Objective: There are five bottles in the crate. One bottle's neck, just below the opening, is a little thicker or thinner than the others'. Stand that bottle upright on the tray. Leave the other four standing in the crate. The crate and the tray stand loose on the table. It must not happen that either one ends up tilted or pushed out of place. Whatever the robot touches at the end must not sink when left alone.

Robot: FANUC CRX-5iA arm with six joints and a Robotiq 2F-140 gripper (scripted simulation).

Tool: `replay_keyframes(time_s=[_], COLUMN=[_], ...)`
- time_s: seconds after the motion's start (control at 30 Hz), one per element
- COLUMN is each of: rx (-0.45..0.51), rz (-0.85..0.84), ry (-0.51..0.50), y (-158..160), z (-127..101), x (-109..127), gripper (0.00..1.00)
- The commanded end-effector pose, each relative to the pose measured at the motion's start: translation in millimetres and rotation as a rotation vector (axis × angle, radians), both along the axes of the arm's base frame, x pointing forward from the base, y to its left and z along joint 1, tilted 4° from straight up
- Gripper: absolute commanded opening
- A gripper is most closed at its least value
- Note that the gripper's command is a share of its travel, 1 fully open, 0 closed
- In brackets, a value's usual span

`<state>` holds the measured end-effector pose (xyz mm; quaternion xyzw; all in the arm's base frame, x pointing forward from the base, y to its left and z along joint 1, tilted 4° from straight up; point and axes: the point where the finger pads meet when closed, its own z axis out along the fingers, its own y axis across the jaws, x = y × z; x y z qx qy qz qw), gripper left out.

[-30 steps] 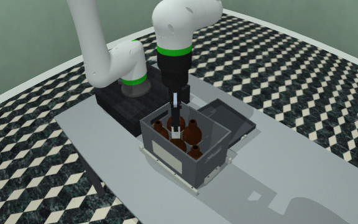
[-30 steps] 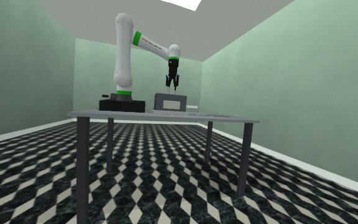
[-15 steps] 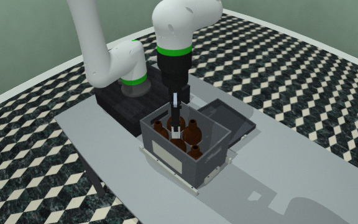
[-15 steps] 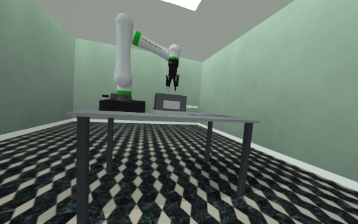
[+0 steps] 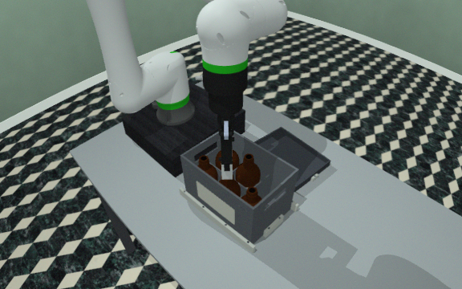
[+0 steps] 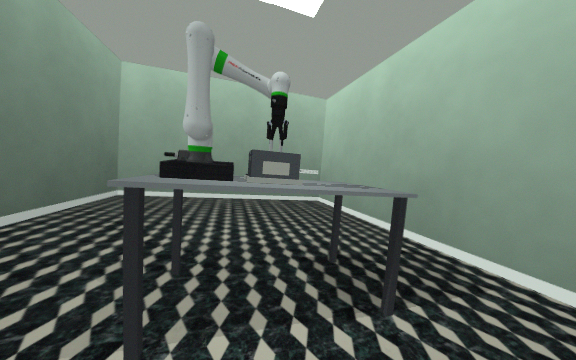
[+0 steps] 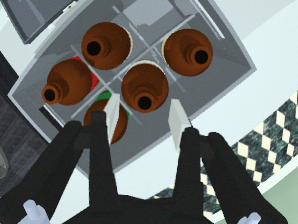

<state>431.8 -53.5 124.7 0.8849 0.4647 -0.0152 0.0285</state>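
An open, dark grey crate point(image 5: 271, 217) point(image 6: 258, 170) point(image 7: 215, 97) stands upright on the pale grey surface point(image 5: 143, 193) point(image 6: 208, 185) point(image 7: 120, 190), with a pale strip point(image 5: 215, 219) point(image 6: 270, 179) along its labelled side. All five brown, round-bodied bottles stand in it. The wrist view shows a bottle with a red band point(image 7: 70, 84), one with a green band point(image 7: 120, 131) partly hidden by a finger, a white-banded bottle nearer the tray point(image 7: 106, 42), a middle bottle with a whitish band point(image 7: 145, 85), and a bottle at the right with a pale band point(image 7: 187, 47). One compartment point(image 7: 150, 17) has no bottle.

The black gripper point(image 5: 227, 172) point(image 6: 276, 146) point(image 7: 144, 108) points straight down over the crate, its light fingertips apart and holding nothing. In the wrist view the middle bottle's neck appears between them; whether they touch it I cannot tell.

Which neck is thicker or thinner cannot be told, but the odd bottle is among those in the crate. The low, dark grey tray point(image 5: 315, 170) point(image 7: 35, 17) lies flat beside the crate, with no bottle on it.
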Motion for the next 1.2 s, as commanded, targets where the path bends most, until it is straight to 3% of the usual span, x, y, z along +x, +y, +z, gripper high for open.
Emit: replay_keyframes(time_s=[0.0, 1.17], rx=[0.0, 0.0], rz=[0.0, 0.0], ry=[-0.002, -0.002], y=[-0.1, -2.2], z=[-0.3, -32.7], x=[0.5, 0.6], gripper=[0.44, 0.44])
